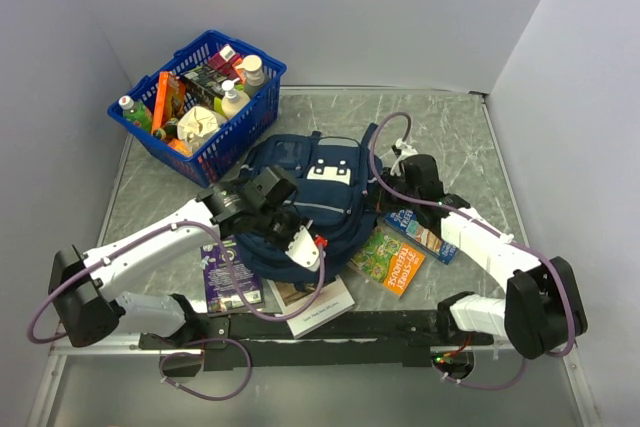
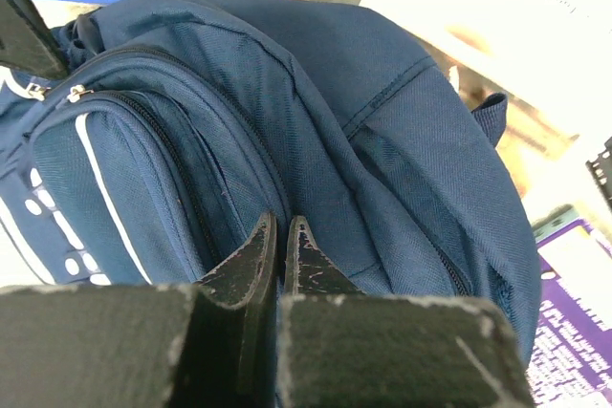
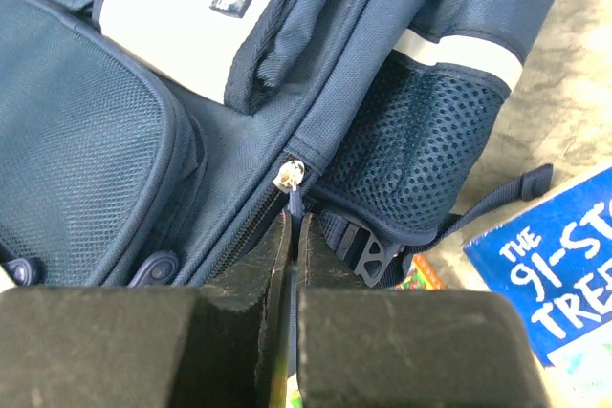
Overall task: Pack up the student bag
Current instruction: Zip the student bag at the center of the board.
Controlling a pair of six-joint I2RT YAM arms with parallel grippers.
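1. The student bag point(image 1: 292, 159) lay in the middle of the counter point(image 1: 450, 127), its pale front panel facing up, between the two arms.
2. The left claw point(image 1: 312, 245) hung over the near end of the bag. In the left wrist view the claw point(image 2: 280, 246) had its jaws drawn almost together, with only a thin slit between them and the tips against the navy cloth point(image 2: 382, 160) beside a zip seam. Whether any cloth was pinched could not be told.
3. The right claw point(image 1: 392, 185) sat at the bag's right side. In the right wrist view the claw point(image 3: 292, 231) was clamped on the zip pull point(image 3: 296, 202), the dark tab running down between the tips just below the metal slider point(image 3: 290, 176).
4. A mesh side pocket point(image 3: 421, 160) lay just right of that zip, and a dark strap buckle point(image 3: 363, 253) showed below it.
5. A blue basket point(image 1: 245, 132) full of bottles and packets stood at the far left, close to the bag's top corner.
6. A blue book point(image 1: 420, 232) and a green and orange book point(image 1: 388, 259) lay at the bag's near right, under the right arm.
7. A purple book point(image 1: 228, 282) lay near the left arm, and a white sheet point(image 1: 318, 305) lay beside it, just below the bag.
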